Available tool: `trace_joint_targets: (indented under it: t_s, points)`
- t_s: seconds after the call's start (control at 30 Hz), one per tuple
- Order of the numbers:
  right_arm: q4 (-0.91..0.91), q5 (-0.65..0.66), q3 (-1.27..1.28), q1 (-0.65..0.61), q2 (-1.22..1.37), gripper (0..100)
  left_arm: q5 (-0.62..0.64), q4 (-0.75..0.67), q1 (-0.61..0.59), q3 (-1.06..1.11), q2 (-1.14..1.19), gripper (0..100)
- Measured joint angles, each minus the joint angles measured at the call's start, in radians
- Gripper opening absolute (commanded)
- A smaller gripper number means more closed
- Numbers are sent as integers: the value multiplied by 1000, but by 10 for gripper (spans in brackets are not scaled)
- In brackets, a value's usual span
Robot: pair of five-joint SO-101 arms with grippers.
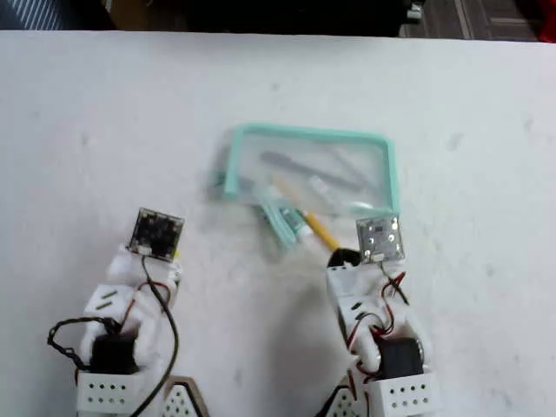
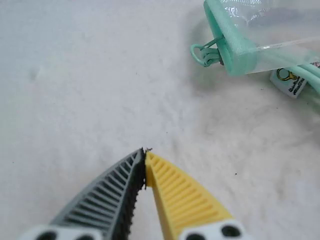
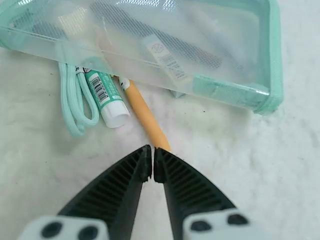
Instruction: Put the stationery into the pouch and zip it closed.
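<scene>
While the mint-edged clear pouch [image 1: 306, 135] is lying flat near the middle of the white table [image 1: 104, 113], a yellow pencil [image 3: 145, 117], a green-labelled glue stick [image 3: 107, 97] and a looped mint cord [image 3: 75, 105] are sticking out from its near long edge toward the arms. The right gripper [image 3: 152, 156] is sitting with its black jaws pressed together, gripping nothing, and the pencil's free end is lying just beyond its tips; whether they are touching is not clear. The left gripper [image 2: 145, 152], grey and yellow, is likewise closed and empty, hovering low over bare table, well apart from the pouch's corner, where the zip pull ring [image 2: 202, 54] is poking out. In the high view both arms are standing side by side at the near edge, each pointing away toward the pouch. Open tabletop is spreading wide on either side of the pouch and beyond it
</scene>
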Motion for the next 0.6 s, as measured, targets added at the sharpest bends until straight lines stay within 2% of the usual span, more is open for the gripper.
trace_joint_targets:
  t_s: [0.6]
  points:
    - [11, 0, 0, 0, 0, 18, 0, 0, 0, 0, 0, 24]
